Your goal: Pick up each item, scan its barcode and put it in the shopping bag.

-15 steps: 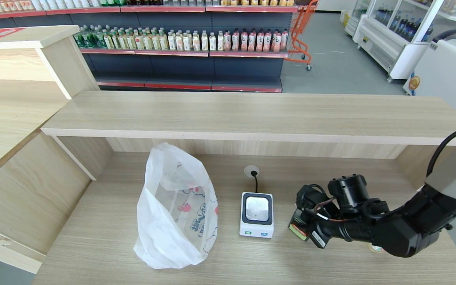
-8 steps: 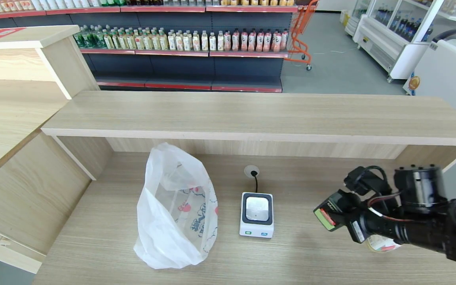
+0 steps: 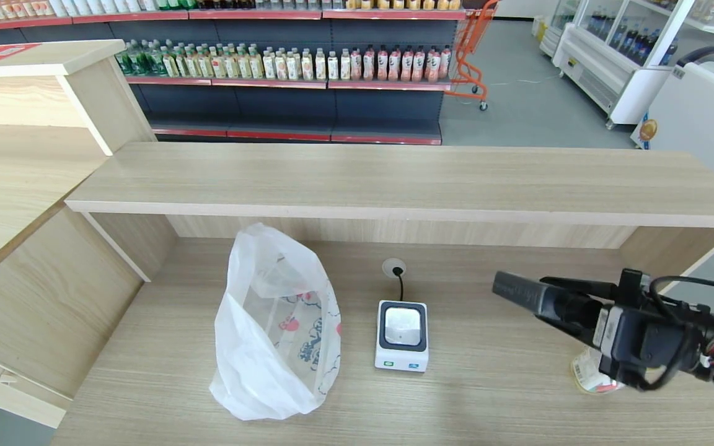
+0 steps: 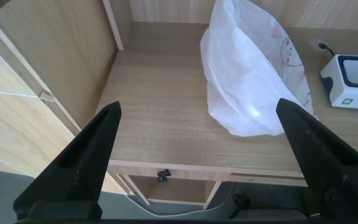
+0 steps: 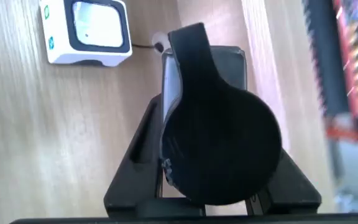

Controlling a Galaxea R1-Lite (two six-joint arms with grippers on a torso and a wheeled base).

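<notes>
A white plastic shopping bag (image 3: 276, 334) stands open on the left of the wooden desk, with pink and blue print showing through it. It is also in the left wrist view (image 4: 253, 68). To its right lies the small white barcode scanner (image 3: 401, 334) (image 4: 353, 79) (image 5: 91, 31), window up. A white item with a barcode label and red print (image 3: 586, 375) sits at the desk's right end, half hidden by my right arm. My right gripper (image 3: 501, 286) hangs above the desk, right of the scanner and pointing left. My left gripper (image 4: 199, 107) is open and empty off the desk's front left.
A raised counter ledge (image 3: 394, 179) runs along the back of the desk (image 3: 487, 409). A wooden side panel (image 3: 53, 297) closes the left. The scanner's cable goes into a hole (image 3: 394, 267). A black round shape (image 5: 219, 143) sits close before the right wrist camera.
My right arm has moved up, staying right of the scanner, and its gripper has turned over. Bag, scanner and the labelled item have stayed put.
</notes>
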